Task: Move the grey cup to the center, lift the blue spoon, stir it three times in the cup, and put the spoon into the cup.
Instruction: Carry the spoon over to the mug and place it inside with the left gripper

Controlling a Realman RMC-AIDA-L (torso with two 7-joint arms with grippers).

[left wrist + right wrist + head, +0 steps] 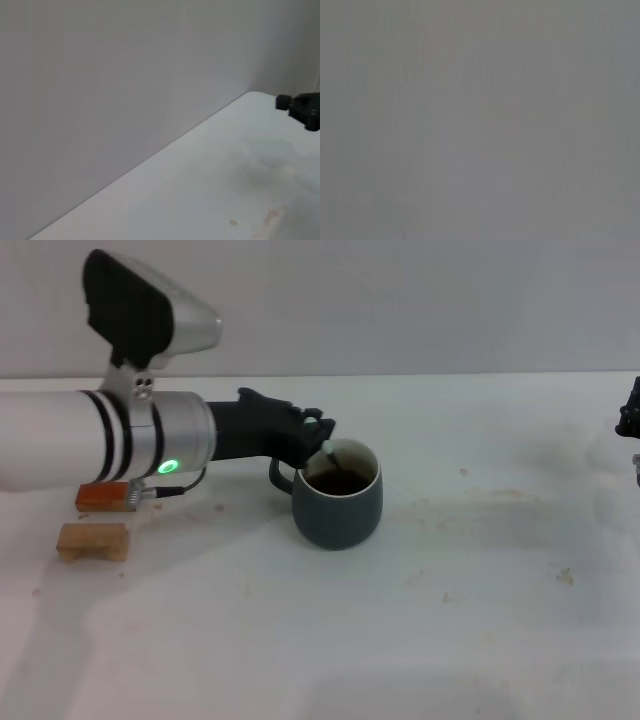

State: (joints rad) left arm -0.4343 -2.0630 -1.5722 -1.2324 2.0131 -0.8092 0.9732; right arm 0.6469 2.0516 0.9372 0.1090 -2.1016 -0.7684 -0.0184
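Grey cup [337, 505] near table [450, 620] centre, dark liquid inside. Blue spoon [326, 452] slants into cup at far-left rim.

Left gripper [318, 432] just left of rim, apparently pinching spoon handle; grip partly hidden.

Risk: sideways pull drags cup or slops liquid; early release flips spoon out.

Right gripper [630, 418] parked far right.

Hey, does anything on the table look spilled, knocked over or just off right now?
No spill or tipping: the grey cup stands upright with dark liquid inside, and the blue spoon leans on its rim at the left gripper. Only faint brownish stains mark the table.
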